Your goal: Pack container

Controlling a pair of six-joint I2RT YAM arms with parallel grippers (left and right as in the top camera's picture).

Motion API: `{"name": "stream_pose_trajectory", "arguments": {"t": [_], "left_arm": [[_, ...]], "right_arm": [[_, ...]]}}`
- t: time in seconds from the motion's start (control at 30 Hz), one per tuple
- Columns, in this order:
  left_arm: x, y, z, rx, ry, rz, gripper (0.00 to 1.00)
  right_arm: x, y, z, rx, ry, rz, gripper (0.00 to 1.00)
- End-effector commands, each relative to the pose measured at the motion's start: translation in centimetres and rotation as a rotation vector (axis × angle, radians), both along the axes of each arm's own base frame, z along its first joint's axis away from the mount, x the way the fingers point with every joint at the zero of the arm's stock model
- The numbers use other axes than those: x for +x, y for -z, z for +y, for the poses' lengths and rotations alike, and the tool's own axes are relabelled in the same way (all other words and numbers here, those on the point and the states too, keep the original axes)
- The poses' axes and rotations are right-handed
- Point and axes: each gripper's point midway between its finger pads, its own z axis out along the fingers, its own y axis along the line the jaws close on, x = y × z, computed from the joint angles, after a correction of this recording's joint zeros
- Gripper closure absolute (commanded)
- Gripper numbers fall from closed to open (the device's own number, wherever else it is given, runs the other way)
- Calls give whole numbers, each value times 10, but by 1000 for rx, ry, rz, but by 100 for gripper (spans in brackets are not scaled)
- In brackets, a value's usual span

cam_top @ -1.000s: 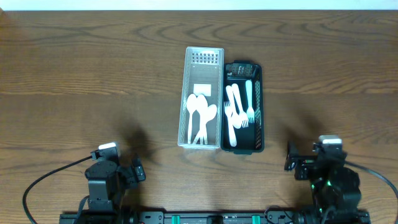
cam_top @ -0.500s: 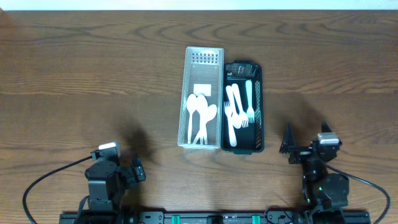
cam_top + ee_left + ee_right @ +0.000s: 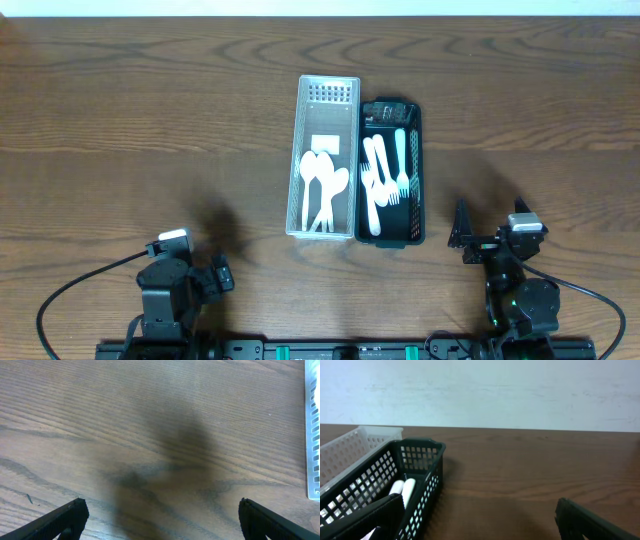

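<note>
1. Arms sit at the near edge of the worktop [image 3: 120, 120], well short of the black basket [image 3: 415, 215]. The left tool [image 3: 160, 515] hangs over bare wood, fingers spread wide and empty; the right tool [image 3: 480, 520], near the basket's front right corner, is likewise spread and holds nothing.
2. Directly left of the black basket, touching it along its long side, lies the clear basket [image 3: 300, 140]. It holds white spoons [image 3: 322, 185] in its near half and a small white card [image 3: 324, 144] further back.
3. Inside the black basket lie white forks [image 3: 385, 180], with only the basket's own perforated wall at its far end.
4. Judging by this, nothing is in hand and both arms are parked; whether packing is about to start or is finished cannot be told. If more remains, the next move calls for a reach forward from the basket's near end and a grasp on one thin utensil.
5. No brand, label or writing is legible; the card looks blank.
</note>
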Motion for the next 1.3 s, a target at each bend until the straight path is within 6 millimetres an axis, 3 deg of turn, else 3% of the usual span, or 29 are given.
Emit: {"name": "stream_pose_trajectory", "arguments": {"t": [0.0,0.57,0.7,1.1,1.27], "left_arm": [[0,-2,1,15,1,-6,2],[-1,-2,2,15,-1,-11,2],[1,-12,1,7,1,-93,2],[61,-74,-4,26,33,-609,2],[70,-64,-4,30,34,-658,2]], "right_arm": [[0,1,3,-5,-12,-2,1],[0,1,3,-5,-12,-2,1],[0,1,3,-5,-12,-2,1],[0,1,3,-5,-12,-2,1],[0,1,3,-5,-12,-2,1]]}}
